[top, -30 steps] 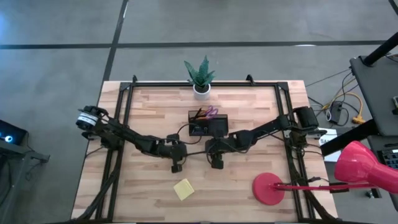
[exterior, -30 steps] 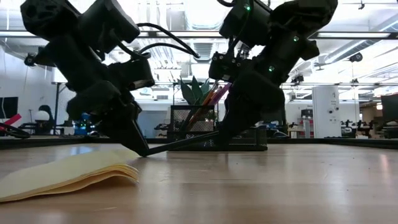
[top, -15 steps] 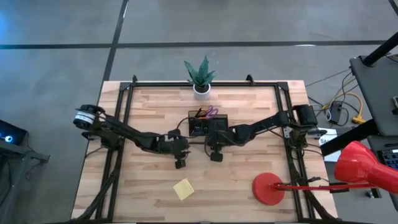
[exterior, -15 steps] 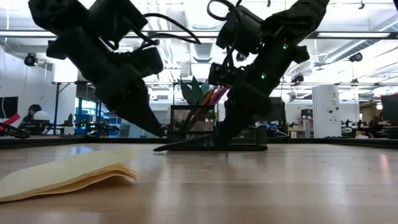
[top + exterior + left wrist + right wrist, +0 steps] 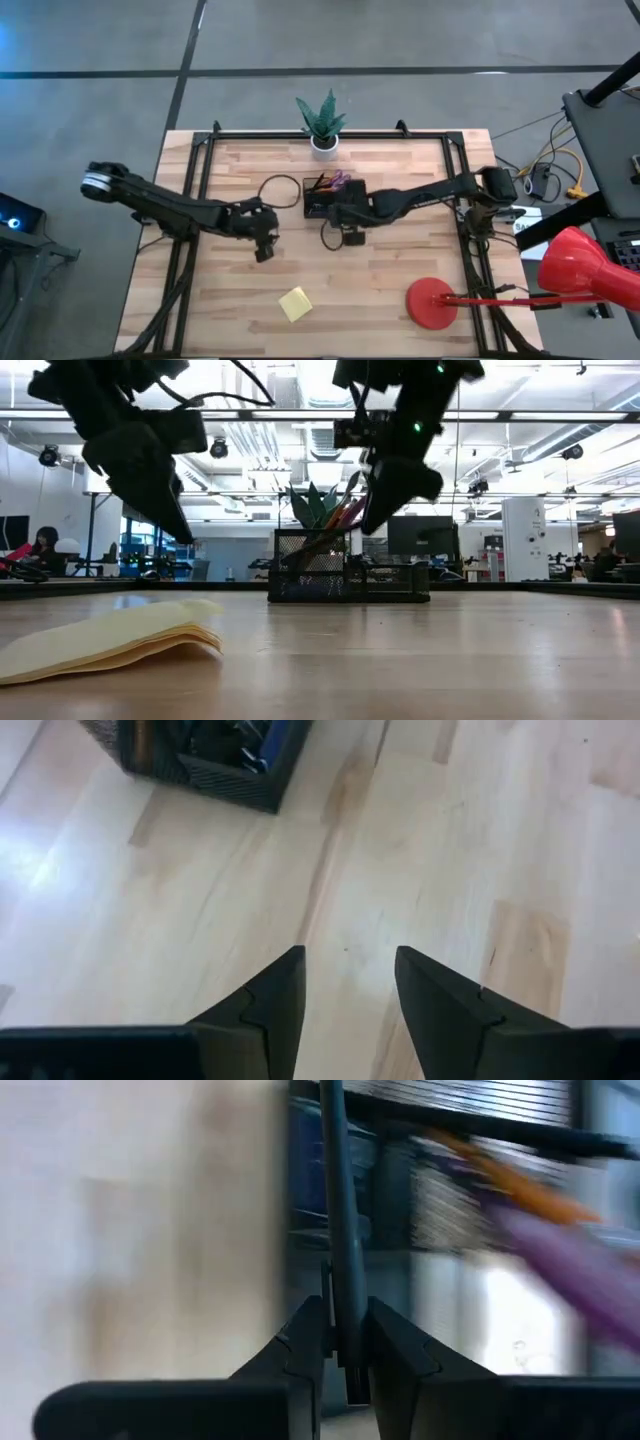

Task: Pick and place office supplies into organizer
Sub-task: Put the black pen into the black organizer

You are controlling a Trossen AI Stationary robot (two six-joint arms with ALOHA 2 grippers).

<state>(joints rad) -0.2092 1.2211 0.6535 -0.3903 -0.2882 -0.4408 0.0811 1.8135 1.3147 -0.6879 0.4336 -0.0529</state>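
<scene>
Organizer, black mesh tray, sits mid-table just in front of the potted plant; orange pens and purple scissors already stand in it. Right gripper, just beside the tray's front, is clamped on a dark pen. Left gripper, fingers apart and empty, hangs over bare wood nearby. Step: pen delivery. Next: tip the pen upright over a compartment, then release. Yellow sticky pad remains, well apart.

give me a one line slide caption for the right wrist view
Right gripper shut on a dark pen, held at the black mesh organizer.
</scene>
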